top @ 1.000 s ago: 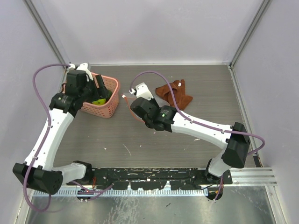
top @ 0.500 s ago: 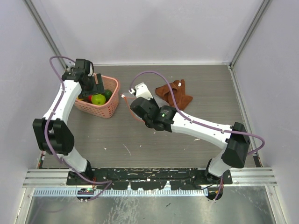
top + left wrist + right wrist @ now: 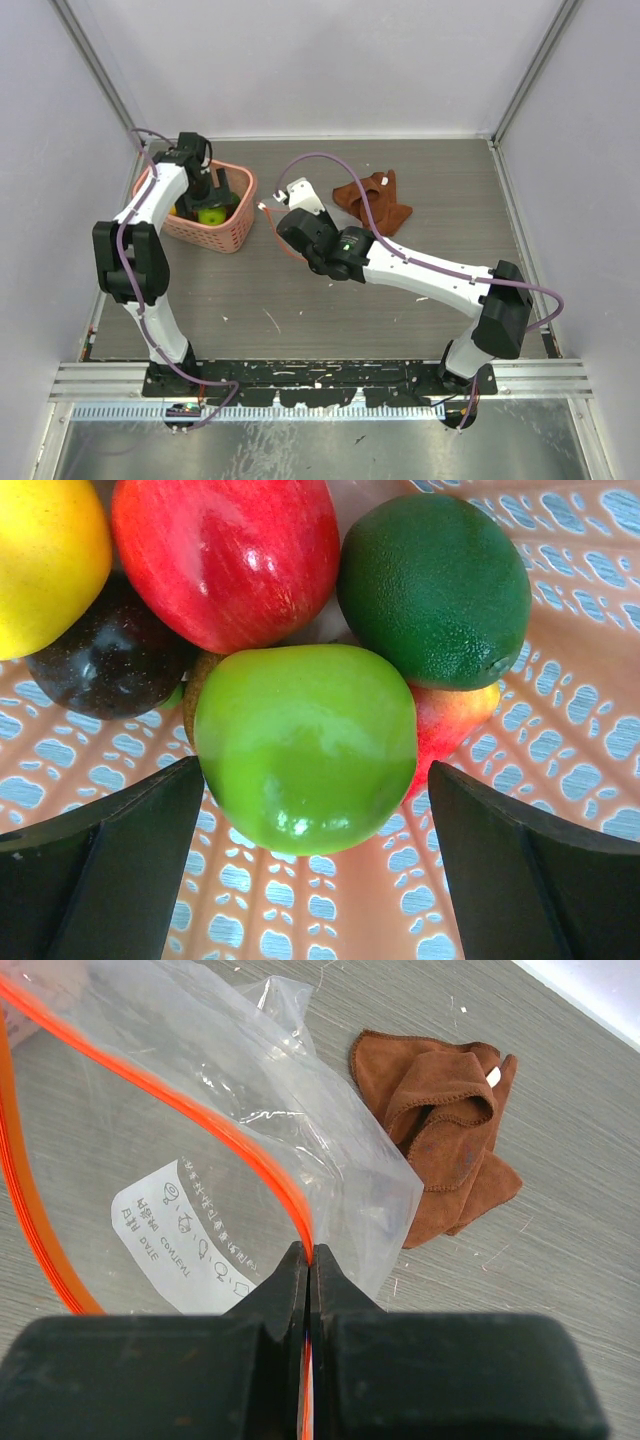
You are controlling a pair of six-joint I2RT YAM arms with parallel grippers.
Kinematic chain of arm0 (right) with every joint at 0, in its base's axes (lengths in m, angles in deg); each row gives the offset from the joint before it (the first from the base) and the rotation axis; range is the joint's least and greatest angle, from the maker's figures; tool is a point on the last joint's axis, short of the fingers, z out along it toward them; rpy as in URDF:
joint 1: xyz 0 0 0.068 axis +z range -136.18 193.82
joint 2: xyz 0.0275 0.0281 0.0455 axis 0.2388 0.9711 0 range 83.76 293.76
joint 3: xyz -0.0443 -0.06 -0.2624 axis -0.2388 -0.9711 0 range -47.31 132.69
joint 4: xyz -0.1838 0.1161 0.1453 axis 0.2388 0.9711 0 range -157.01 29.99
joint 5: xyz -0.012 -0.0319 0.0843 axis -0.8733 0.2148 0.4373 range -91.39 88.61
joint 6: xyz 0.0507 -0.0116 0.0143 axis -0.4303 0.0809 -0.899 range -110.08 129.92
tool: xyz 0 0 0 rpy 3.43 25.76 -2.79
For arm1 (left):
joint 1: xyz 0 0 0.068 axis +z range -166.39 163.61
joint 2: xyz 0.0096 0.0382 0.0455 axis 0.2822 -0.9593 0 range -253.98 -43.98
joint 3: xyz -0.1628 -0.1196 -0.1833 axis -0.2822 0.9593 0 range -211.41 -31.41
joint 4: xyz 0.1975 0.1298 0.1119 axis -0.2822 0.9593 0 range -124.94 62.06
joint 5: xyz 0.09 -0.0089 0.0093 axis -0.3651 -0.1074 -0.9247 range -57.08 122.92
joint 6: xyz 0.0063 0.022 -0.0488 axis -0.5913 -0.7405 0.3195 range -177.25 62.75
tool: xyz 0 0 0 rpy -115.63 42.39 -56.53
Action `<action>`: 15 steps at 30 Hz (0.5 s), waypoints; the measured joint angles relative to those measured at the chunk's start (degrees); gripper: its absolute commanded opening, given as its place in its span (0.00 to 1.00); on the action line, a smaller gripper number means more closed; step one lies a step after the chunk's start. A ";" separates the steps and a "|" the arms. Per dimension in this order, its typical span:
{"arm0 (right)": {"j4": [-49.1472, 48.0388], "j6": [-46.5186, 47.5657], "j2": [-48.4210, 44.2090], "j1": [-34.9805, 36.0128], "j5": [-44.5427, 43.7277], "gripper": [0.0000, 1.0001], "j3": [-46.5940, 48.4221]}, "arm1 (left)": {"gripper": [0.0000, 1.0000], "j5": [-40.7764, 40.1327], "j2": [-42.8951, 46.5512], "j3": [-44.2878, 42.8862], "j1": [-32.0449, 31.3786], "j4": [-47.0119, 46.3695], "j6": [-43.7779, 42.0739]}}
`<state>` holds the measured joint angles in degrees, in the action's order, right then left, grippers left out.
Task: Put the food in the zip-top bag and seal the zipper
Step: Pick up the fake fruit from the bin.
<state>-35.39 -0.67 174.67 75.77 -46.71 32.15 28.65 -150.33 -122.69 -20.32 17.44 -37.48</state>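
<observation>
The pink basket [image 3: 228, 238] at the far left holds the food: a green apple [image 3: 305, 745], a red apple [image 3: 225, 555], a dark green fruit [image 3: 435, 590], a dark plum [image 3: 110, 655] and a yellow fruit [image 3: 45, 560]. My left gripper [image 3: 316, 772] is open inside the basket, one finger on each side of the green apple, not touching it. In the top view the left gripper [image 3: 207, 195] is over the basket. My right gripper [image 3: 309, 1255] is shut on the red zipper [image 3: 230, 1145] of the clear zip-top bag [image 3: 330, 1150]. The bag's mouth hangs open.
A crumpled brown cloth [image 3: 440, 1150] lies on the wooden table just beyond the bag; it also shows in the top view [image 3: 375, 200]. The basket's perforated wall [image 3: 560, 730] surrounds the fruit closely. The bag carries a white printed label [image 3: 185, 1235].
The left arm has reached down and its gripper has settled lower in the basket over the green apple. The right arm and the bag have hardly moved.
</observation>
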 measured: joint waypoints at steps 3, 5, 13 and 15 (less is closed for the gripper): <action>-0.07 0.07 0.00 0.00 0.02 0.00 -0.02 | 0.90 0.26 -0.76 0.02 0.00 -0.15 0.57; -0.20 0.15 0.00 0.00 0.04 0.00 -0.02 | 0.86 0.48 -1.05 0.11 0.00 -0.37 0.74; -0.35 0.15 0.00 0.00 0.02 0.00 -0.02 | 0.69 1.42 -0.85 1.79 0.26 -2.14 1.75; -0.33 0.15 0.00 0.00 0.02 0.00 -0.04 | 0.62 1.68 -0.33 2.54 0.31 -2.78 1.99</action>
<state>-35.72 -0.51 174.67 75.77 -46.69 32.10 30.33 -150.65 -120.16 -20.01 14.66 -35.49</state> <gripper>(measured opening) 0.047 0.778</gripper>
